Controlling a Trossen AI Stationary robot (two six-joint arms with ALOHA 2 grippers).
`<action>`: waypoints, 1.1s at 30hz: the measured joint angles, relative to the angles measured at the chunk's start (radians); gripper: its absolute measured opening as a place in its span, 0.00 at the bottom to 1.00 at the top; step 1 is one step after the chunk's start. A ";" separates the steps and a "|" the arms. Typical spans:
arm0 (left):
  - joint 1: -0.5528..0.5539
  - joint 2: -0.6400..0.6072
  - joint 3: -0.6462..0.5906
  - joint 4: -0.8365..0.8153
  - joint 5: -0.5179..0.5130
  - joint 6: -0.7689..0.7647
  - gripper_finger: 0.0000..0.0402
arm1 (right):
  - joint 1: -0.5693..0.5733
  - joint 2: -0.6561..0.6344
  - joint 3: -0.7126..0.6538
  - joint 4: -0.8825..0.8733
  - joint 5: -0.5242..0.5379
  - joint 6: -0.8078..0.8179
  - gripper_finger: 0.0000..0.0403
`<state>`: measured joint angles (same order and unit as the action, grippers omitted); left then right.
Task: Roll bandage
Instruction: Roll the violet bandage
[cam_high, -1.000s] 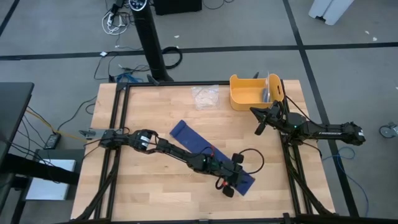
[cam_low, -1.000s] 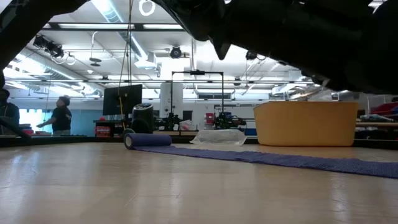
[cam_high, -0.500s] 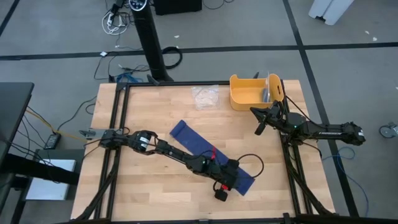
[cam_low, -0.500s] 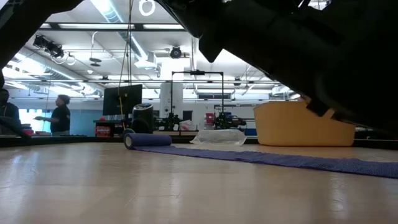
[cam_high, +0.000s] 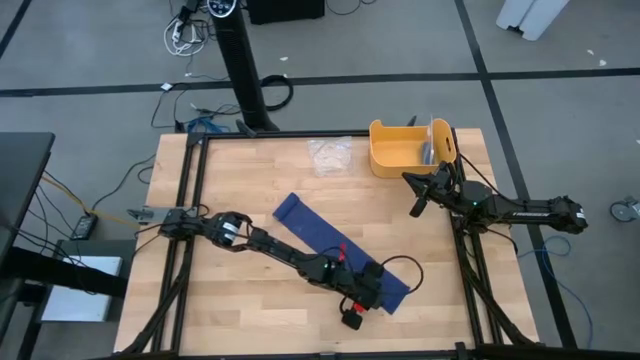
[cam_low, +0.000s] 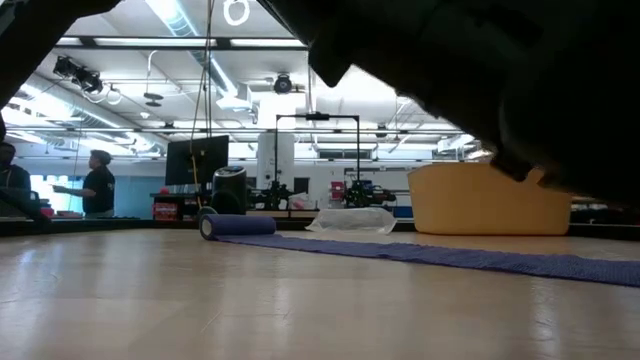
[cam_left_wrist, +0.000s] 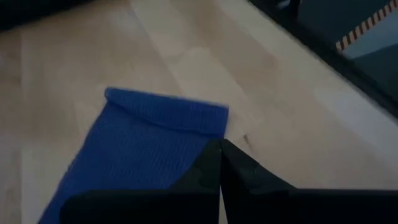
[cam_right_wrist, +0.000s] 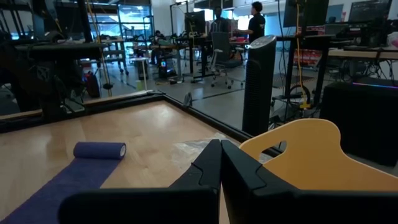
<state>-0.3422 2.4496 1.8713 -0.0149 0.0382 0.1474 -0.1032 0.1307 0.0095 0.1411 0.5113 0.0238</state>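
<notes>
1. Overhead, a light wooden table (cam_high: 240, 180) edged by a black frame, set on a grey floor crossed by dark lines; cables and a black post base off the table at eleven o'clock.
2. Beyond the far edge in the low view – a large workshop hall with strip lights, monitors and benches; a person (cam_low: 98, 183) standing far off at nine o'clock.
3. Yellow tub (cam_high: 398, 150) at one o'clock on the table, its handle cut-out showing in the right wrist view; clear plastic wrapper (cam_high: 329, 155) just beside it, toward twelve.
4. Bandage (cam_high: 312, 226) laid out flat as a dark-blue strip from the table's middle toward five o'clock, its far end wound into a small roll (cam_low: 238, 225).
5. Left gripper (cam_high: 358, 312) stretched low across the table to five o'clock, at the strip's loose end (cam_left_wrist: 168, 111) – fingers (cam_left_wrist: 208, 163) pressed together, tips at the cloth's edge, nothing clamped as far as visible.
6. Right gripper (cam_high: 418, 206) parked at three o'clock near the tub, fingers together, holding nothing.
7. Low view largely blocked from above by a dark arm (cam_low: 480, 80).
</notes>
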 joint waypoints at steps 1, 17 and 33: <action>-0.001 -0.012 0.000 -0.026 0.000 -0.013 0.01 | 0.000 0.000 0.000 0.000 0.000 0.000 0.01; -0.038 -0.301 -0.297 0.218 -0.228 -0.039 0.00 | 0.000 0.000 0.000 0.051 0.000 0.000 0.02; -0.261 -0.619 -1.035 0.916 -0.878 -0.254 0.00 | 0.001 0.001 0.000 0.296 -0.011 0.037 0.02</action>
<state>-0.6027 1.8309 0.8364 0.9008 -0.8402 -0.1068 -0.1026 0.1314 0.0093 0.4372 0.5003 0.0605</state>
